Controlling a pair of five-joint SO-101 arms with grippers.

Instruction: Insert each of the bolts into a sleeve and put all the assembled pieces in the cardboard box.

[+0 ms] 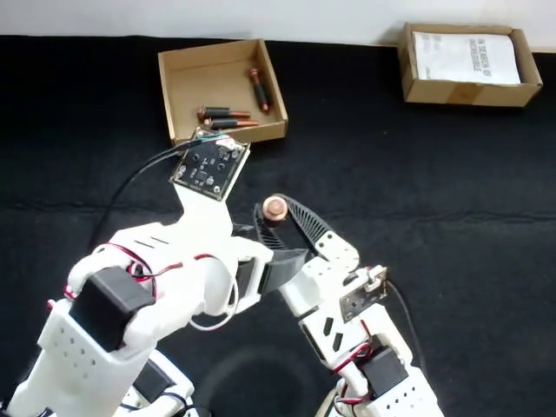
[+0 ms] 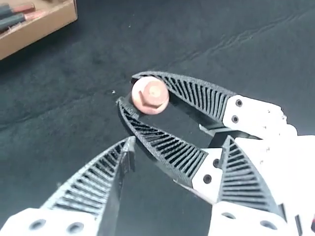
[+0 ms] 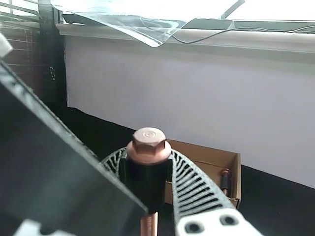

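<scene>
Working over a black tabletop (image 1: 434, 191). Facing the cardboard box (image 1: 184, 78), sitting well beyond both end effectors. Spreading the left end effector (image 2: 179, 142) wide, gripping nothing, hovering just beside the right one. Clamping the right end effector (image 2: 129, 92) closed around a black sleeve (image 3: 145, 184), holding it upright. Showing three assembled pieces (image 1: 228, 115) lying inside the box. Carrying the bolt (image 3: 148, 142) seated in the sleeve, copper head sticking out above the fingertips.

I held the bolt (image 1: 274, 208) upright just before the box (image 1: 208, 78), three pieces (image 1: 228, 117) inside; another box (image 1: 465, 92) sat far right.
</scene>
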